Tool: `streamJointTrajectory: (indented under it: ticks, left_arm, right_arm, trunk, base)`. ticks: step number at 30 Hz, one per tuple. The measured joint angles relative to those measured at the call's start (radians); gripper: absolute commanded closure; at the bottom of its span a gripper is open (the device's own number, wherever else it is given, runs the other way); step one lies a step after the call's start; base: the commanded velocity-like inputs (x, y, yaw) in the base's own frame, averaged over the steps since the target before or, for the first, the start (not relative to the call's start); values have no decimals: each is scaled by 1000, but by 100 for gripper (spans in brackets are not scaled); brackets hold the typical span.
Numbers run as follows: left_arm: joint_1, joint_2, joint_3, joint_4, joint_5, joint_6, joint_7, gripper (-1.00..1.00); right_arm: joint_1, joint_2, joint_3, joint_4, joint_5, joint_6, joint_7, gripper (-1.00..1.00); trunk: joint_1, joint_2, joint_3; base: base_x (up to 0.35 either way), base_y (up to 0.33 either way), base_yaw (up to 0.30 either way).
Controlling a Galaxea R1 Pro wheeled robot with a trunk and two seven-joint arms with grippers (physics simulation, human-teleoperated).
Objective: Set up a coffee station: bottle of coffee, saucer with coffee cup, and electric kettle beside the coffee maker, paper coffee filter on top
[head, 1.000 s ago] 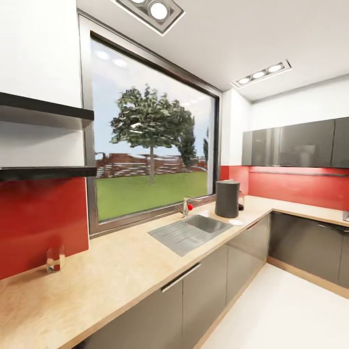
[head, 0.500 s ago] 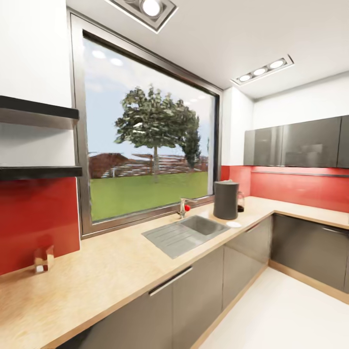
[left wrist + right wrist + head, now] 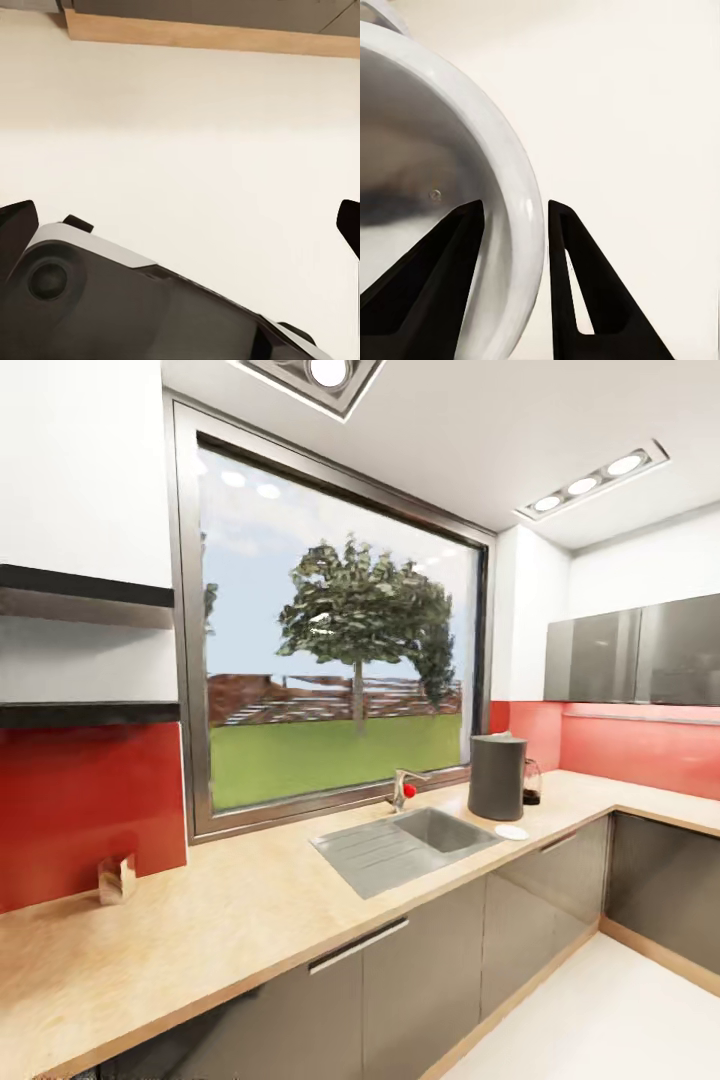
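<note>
The small plain white coffee cup [image 3: 450,195] sits pinched at its rim by the right tool [image 3: 514,217], one finger inside; rigid, glossy, breakable, so the wall grip suits it. The left tool [image 3: 180,225] hangs spread. The white saucer [image 3: 511,832] lies beside the tall dark grey coffee maker [image 3: 497,776] on the beige wood-look surface [image 3: 230,920].

A wide window [image 3: 335,650] frames a tree [image 3: 365,615] and lawn, flanked by red backsplash [image 3: 90,810], white walls, black shelves [image 3: 85,595], grey cabinets [image 3: 400,990], recessed ceiling lights [image 3: 590,475] and a pale floor [image 3: 610,1025].
</note>
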Motion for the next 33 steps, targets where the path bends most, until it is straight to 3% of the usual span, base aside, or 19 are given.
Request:
streamJointTrajectory:
  ticks: [9,33]
  left_arm:
    - [0,0,0,0,0,0,0,-100]
    - [0,-1,1,0,0,-1,0,-100]
  right_arm:
    - [0,-1,0,0,-1,0,0,100]
    - [0,-5,0,0,-1,0,0,100]
  trunk:
    - [0,0,-2]
    - [0,0,-16]
  base:
    - [106,-274,224]
    - [125,-274,7]
